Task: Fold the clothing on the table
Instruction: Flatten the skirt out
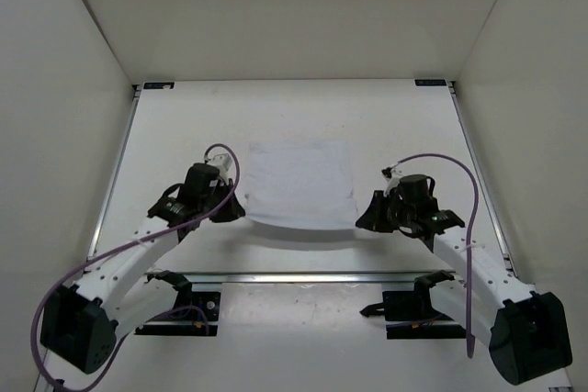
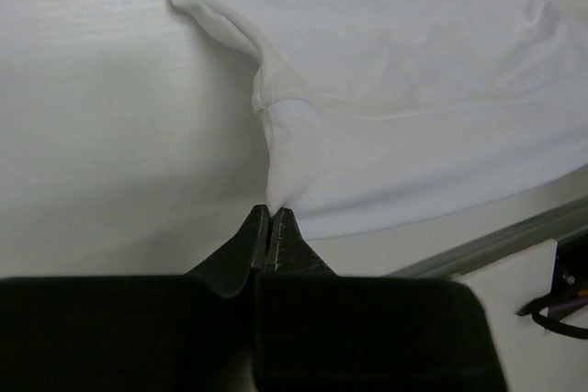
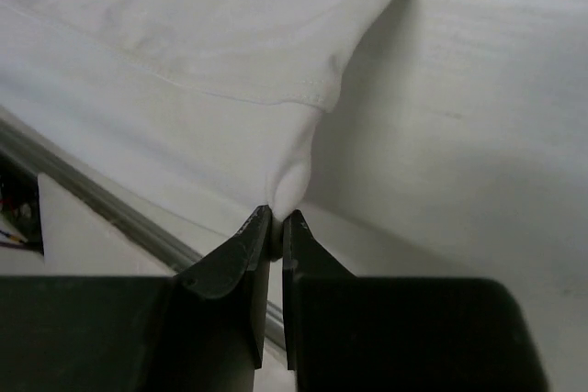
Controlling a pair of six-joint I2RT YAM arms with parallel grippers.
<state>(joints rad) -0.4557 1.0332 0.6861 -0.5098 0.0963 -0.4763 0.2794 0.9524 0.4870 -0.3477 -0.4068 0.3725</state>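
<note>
The clothing [image 1: 299,181] is a plain white fabric piece lying mid-table on the white table [image 1: 165,135], its near edge lifted and sagging between my two arms. My left gripper [image 1: 237,211] is shut on the near left corner; the left wrist view shows the clothing [image 2: 386,89] bunched into the closed black fingertips of the left gripper [image 2: 270,212]. My right gripper [image 1: 363,222] is shut on the near right corner. In the right wrist view a fold of the clothing [image 3: 211,34] is pinched between the tips of the right gripper [image 3: 277,218].
A metal rail [image 1: 303,275] runs along the table's near edge, also visible as the rail [image 2: 514,236] and the rail [image 3: 101,204]. Side rails [image 1: 115,172] and white walls [image 1: 55,89] bound the table. Purple cables [image 1: 471,254] loop off both arms.
</note>
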